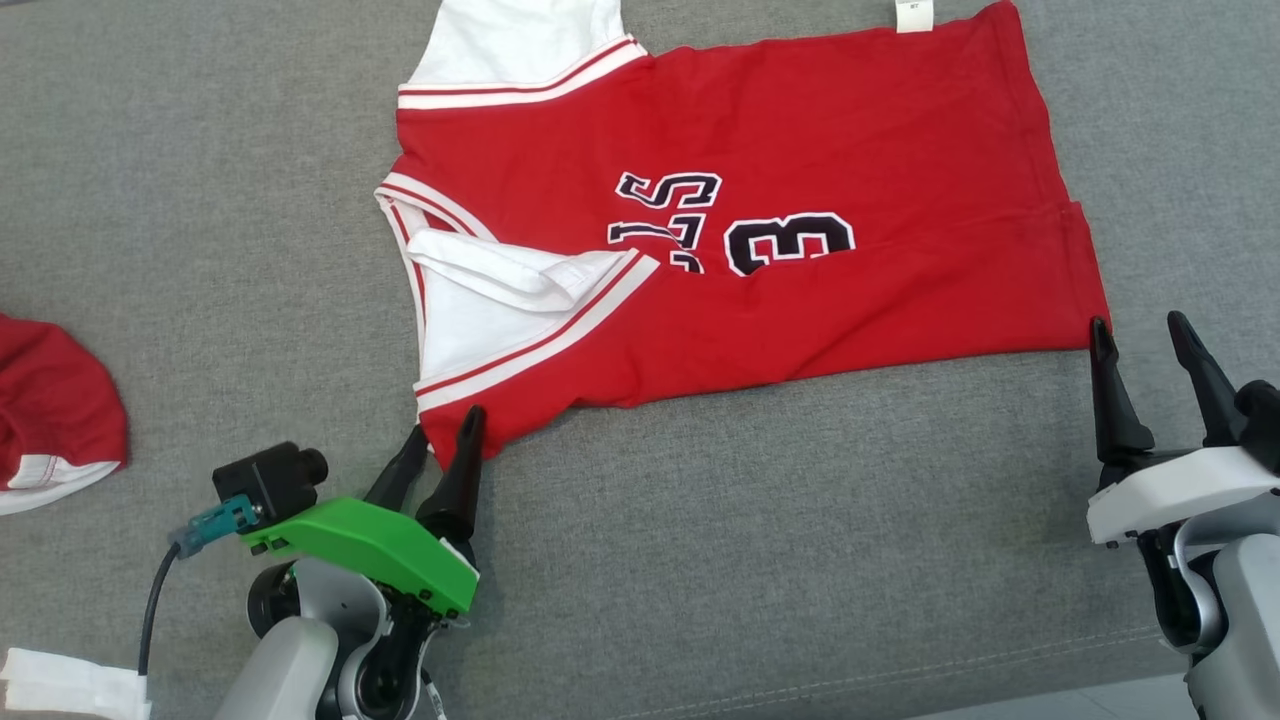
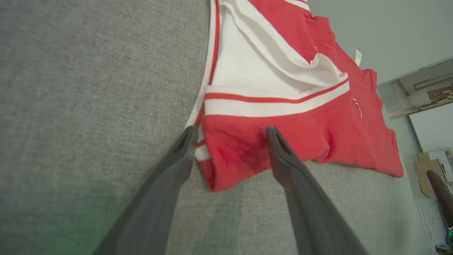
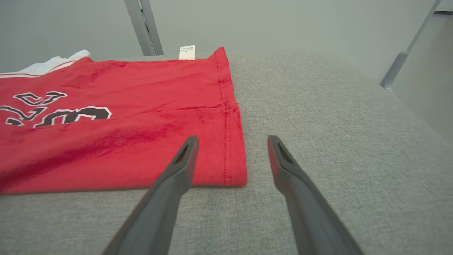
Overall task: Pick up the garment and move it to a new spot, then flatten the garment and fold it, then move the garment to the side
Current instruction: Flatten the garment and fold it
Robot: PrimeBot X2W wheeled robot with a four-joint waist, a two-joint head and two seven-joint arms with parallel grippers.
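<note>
The garment (image 1: 830, 300) is a red jersey with white striped trim and dark lettering, spread sideways on the grey cushion (image 1: 700, 560). My left gripper (image 1: 445, 432) is open at the jersey's near left corner, its fingers straddling that corner (image 2: 230, 156) just above the fabric. At the near right corner, my right gripper (image 1: 1140, 330) is open too; the hem corner (image 3: 233, 177) lies below its fingers. A white collar flap (image 1: 500, 275) is folded over the left end, and a white tag (image 1: 913, 14) sticks out at the far edge.
Another red and white cloth (image 1: 50, 420) lies at the left edge of the cushion. White material (image 1: 70, 685) shows at the bottom left. The cushion's front seam (image 1: 1000, 660) runs near the bottom right; a metal frame post (image 3: 143, 26) stands behind.
</note>
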